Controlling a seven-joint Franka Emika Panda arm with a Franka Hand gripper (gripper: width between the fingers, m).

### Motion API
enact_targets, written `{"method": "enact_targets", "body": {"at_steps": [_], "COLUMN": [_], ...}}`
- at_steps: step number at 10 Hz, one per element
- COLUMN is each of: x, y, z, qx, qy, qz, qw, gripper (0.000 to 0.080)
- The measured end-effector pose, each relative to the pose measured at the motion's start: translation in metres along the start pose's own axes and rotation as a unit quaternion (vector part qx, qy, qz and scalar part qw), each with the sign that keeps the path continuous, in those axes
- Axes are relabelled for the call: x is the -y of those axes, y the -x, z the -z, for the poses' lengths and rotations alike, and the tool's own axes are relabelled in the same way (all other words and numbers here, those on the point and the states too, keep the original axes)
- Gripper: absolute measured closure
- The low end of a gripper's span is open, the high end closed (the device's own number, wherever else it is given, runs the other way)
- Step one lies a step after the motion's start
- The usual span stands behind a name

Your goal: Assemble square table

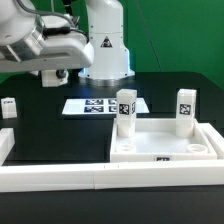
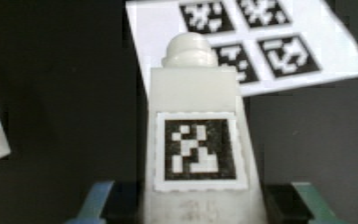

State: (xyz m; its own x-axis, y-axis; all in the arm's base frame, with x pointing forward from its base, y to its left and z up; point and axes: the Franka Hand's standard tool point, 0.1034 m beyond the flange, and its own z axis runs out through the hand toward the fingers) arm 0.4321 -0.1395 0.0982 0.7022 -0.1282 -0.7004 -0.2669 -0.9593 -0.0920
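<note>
Square table top (image 1: 158, 136) lies flat by the counter's (image 1: 40, 125) near edge, on the exterior view's right, against the long border wall (image 1: 50, 178). We note the marker board (image 1: 100, 105) flat at mid-counter behind it. One leg (image 1: 125, 110) stands upright at the top's far corner nearest that board, and a second leg (image 1: 185, 108) at the other far corner. A third leg (image 1: 8, 108) sits at the counter's edge on the exterior view's left. We log the fourth leg (image 2: 197, 130) clamped at its base in the end effector (image 2: 199, 205), tagged face toward the wrist camera and peg tip toward the marker board.
</note>
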Motion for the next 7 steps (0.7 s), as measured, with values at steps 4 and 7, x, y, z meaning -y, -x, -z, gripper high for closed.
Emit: {"method": "enact_targets", "body": {"at_steps": [4, 7], "x": [0.023, 0.124], "y": [-0.006, -0.006], "z": [0.021, 0.093], "qx": [-0.143, -0.27], "qy": [0.016, 0.037], "qz": [-0.01, -0.007], "qw": [0.99, 0.962], "gripper": [0.0509, 0.0509]}}
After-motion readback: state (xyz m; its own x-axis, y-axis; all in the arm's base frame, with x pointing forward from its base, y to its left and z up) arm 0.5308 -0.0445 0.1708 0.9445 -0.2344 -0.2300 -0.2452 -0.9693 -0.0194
